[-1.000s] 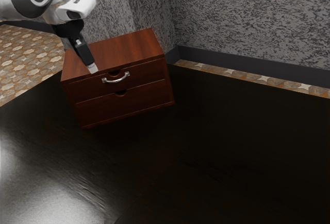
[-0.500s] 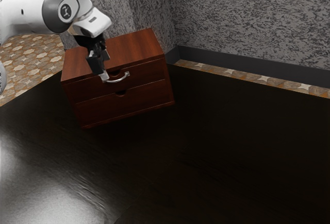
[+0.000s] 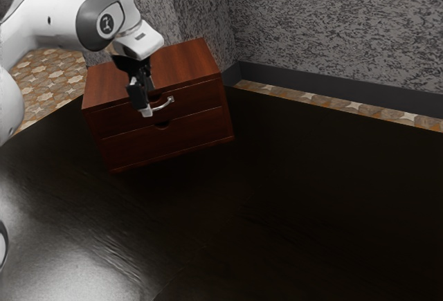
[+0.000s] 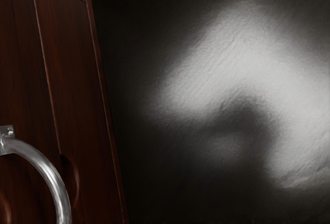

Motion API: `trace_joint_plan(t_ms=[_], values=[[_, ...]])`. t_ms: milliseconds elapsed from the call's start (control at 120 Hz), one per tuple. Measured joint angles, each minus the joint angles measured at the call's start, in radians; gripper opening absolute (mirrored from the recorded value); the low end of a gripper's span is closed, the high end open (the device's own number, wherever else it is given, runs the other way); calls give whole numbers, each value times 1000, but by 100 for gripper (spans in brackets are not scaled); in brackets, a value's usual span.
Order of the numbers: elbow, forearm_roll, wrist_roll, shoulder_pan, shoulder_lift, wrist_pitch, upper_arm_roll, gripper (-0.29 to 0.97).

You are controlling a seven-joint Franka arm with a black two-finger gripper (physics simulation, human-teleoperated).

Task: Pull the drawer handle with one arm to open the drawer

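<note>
Two drawers front the wooden cabinet, which stands on the dark desk toward ten o'clock in the exterior view; only the upper drawer carries the silver handle. Over the last second the claw has swung from the cabinet's top edge down and across to the handle's nine o'clock end, where it now hangs against the bar. Whether it is spread or clamped there I cannot tell. In the wrist view the handle curves close by the hand. The drawer front looks flush, so I judge it unopened, with the pull, likely toward five o'clock, next.
</note>
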Motion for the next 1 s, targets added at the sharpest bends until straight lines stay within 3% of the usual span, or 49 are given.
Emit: trace_joint_plan(t_ms=[300,700,1000], values=[[-15,59,-37,-41,5,23,-1,65],[-225,122,-55,-71,-80,256,6,57],[-289,140,-119,-60,-113,320,13,56]])
